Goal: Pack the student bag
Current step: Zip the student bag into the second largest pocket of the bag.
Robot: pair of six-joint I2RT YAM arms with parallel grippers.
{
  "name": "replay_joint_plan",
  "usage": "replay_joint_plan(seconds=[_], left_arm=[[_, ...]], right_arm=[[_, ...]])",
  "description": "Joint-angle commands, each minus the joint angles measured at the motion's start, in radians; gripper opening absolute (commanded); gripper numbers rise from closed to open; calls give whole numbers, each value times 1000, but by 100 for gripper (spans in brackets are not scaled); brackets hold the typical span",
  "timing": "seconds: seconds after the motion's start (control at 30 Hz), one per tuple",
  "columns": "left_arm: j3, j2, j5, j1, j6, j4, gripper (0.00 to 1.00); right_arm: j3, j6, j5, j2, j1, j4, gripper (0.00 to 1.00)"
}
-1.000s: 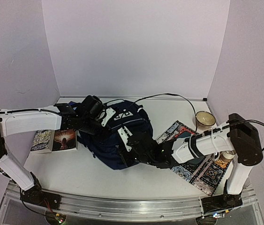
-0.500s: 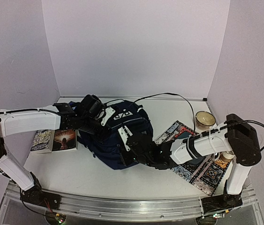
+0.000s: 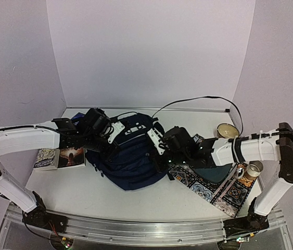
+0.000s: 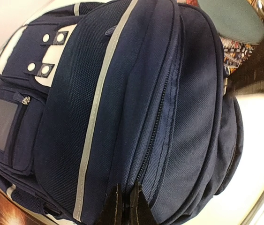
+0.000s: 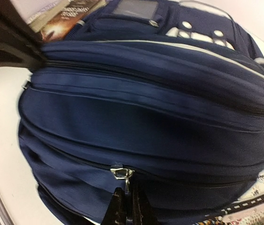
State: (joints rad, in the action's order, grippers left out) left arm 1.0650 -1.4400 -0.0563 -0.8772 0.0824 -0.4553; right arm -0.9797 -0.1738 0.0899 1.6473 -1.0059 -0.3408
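The student bag (image 3: 130,161), dark navy with white stripe trim, lies on its back mid-table. My left gripper (image 3: 108,147) sits at the bag's left end, and in the left wrist view it (image 4: 124,206) is shut, pinching the bag's fabric (image 4: 136,117) beside a closed zipper line. My right gripper (image 3: 160,156) is at the bag's right side. The right wrist view has it (image 5: 125,201) shut on the silver zipper pull (image 5: 122,173) of the bag (image 5: 146,117). The zipper around the pull looks closed.
A book (image 3: 61,156) lies left of the bag. A patterned mat (image 3: 216,190) lies under my right arm, with a dark green item (image 3: 219,171) on it. A bowl (image 3: 227,132) and a mug stand at the right.
My right gripper closed on the zipper pull and swung from the bag's near side round to its right side. The bag shifted slightly. My left gripper kept its pinch.
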Motion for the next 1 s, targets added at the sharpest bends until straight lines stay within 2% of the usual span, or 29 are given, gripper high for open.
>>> replay_joint_plan(seconds=[0.0,0.1,0.23,0.43,0.53,0.63,0.7,0.83,0.97], left_arm=[[15,-1,-34,11,14,-17,0],[-5,8,-31,10,38,-17,0],[-38,54,-2,10,69,-19,0],[-75,110,40,9,101,-37,0],[-86,134,17,9,115,-50,0],[-83,150,-31,9,111,-47,0],[-59,146,-20,9,106,-43,7],[-30,143,29,7,87,-2,30],[-47,161,89,-10,67,71,44]], right_arm=[[-58,21,-99,-44,32,198,0],[-49,13,2,-47,66,228,0],[-10,17,49,-26,206,240,0],[-99,46,1,90,365,224,0],[-174,73,-49,146,370,224,0],[-183,97,-148,137,337,210,0],[-176,99,-155,113,294,206,0],[-145,66,-196,66,225,187,0],[-130,23,-216,30,137,165,0]])
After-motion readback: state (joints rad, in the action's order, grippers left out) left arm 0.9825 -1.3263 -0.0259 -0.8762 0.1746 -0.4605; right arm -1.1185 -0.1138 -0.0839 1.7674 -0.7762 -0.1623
